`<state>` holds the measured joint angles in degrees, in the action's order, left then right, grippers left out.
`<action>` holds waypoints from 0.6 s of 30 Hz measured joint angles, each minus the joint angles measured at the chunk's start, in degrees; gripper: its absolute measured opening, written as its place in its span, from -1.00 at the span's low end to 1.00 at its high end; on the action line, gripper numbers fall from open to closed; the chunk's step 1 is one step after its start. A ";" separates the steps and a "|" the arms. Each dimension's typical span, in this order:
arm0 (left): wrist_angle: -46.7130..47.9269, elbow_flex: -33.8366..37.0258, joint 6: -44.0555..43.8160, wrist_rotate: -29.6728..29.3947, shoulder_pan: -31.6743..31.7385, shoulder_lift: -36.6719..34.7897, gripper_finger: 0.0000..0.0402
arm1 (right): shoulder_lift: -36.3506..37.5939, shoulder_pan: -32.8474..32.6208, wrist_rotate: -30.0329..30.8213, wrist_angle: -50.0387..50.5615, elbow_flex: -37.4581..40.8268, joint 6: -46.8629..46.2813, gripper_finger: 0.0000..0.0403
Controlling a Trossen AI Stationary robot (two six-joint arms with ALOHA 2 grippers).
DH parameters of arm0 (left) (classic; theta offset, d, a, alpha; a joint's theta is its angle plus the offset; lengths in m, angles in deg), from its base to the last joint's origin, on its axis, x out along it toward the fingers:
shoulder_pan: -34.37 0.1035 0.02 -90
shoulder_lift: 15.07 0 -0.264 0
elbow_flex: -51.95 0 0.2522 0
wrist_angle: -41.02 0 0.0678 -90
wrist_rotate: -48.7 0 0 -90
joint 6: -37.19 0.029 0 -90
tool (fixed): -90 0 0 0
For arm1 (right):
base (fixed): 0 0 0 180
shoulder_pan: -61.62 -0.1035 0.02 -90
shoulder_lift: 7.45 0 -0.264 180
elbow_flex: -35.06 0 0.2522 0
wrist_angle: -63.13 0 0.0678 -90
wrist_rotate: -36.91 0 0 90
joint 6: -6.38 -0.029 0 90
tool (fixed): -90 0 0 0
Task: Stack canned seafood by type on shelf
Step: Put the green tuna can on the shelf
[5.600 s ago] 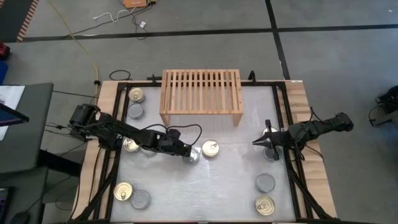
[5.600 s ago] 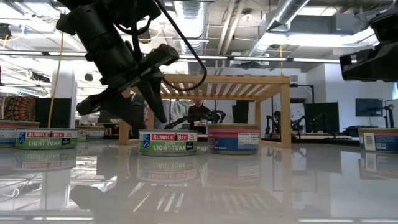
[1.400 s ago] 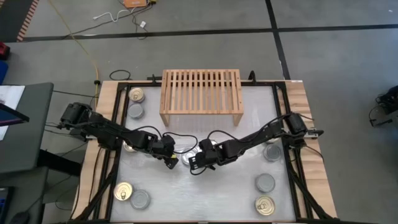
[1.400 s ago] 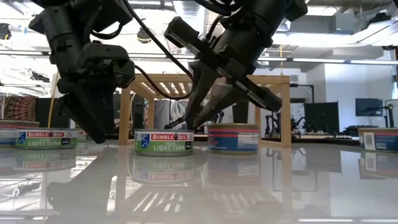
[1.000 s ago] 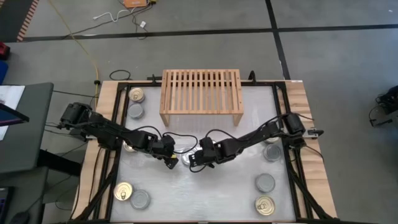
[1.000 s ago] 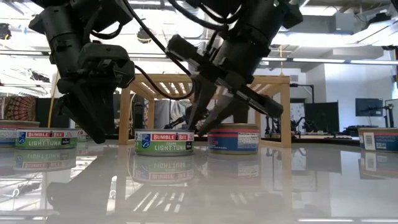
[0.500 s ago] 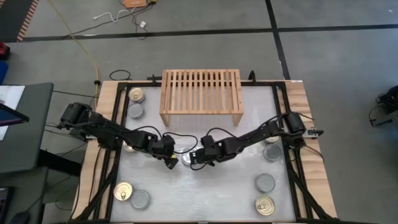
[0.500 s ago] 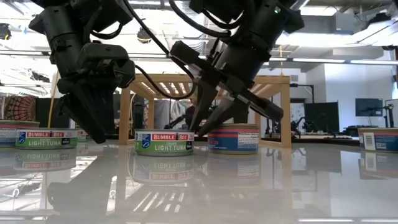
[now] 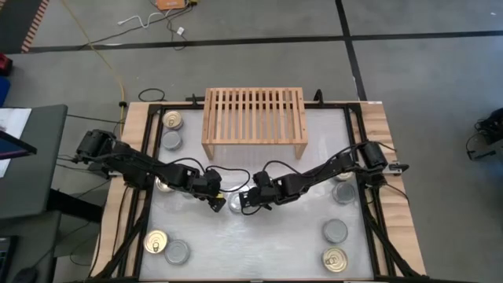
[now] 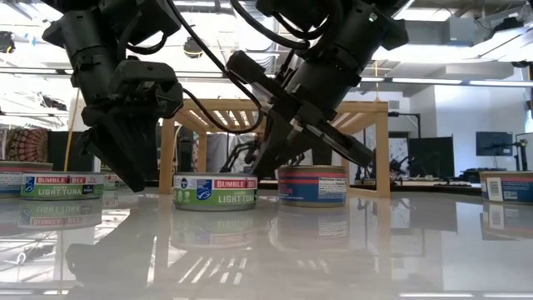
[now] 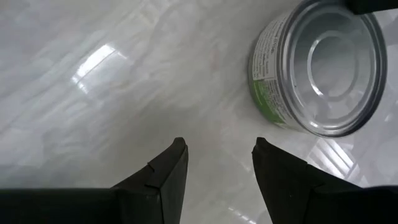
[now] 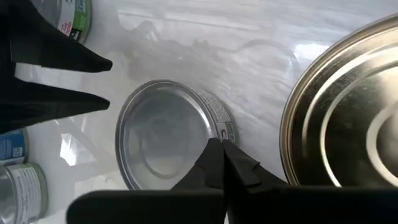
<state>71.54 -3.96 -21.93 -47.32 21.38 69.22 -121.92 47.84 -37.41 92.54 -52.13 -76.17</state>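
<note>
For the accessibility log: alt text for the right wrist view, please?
The right gripper, fingers shut, hangs at the rim of a silver-topped tin on the white table. A gold-lidded tin sits beside it; the left gripper points in opposite.

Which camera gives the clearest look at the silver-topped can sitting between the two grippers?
The left wrist view: the silver-topped can shows most of its lid and green label. The right wrist view has it partly behind the shut right gripper. The low view shows only its label; the high view barely shows it.
</note>
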 joint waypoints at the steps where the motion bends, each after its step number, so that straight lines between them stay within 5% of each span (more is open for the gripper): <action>1: -0.01 0.00 -0.03 0.00 0.01 0.00 -0.15 | 0.00 0.00 0.10 0.01 0.00 0.08 -0.94; 18: -1.27 -0.07 -1.91 1.30 0.02 0.00 -0.15 | -0.07 -0.40 0.29 0.50 0.07 0.49 -0.89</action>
<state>70.27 -4.03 -23.84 -46.02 21.40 69.22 -121.99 47.44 -37.13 93.04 -52.06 -75.68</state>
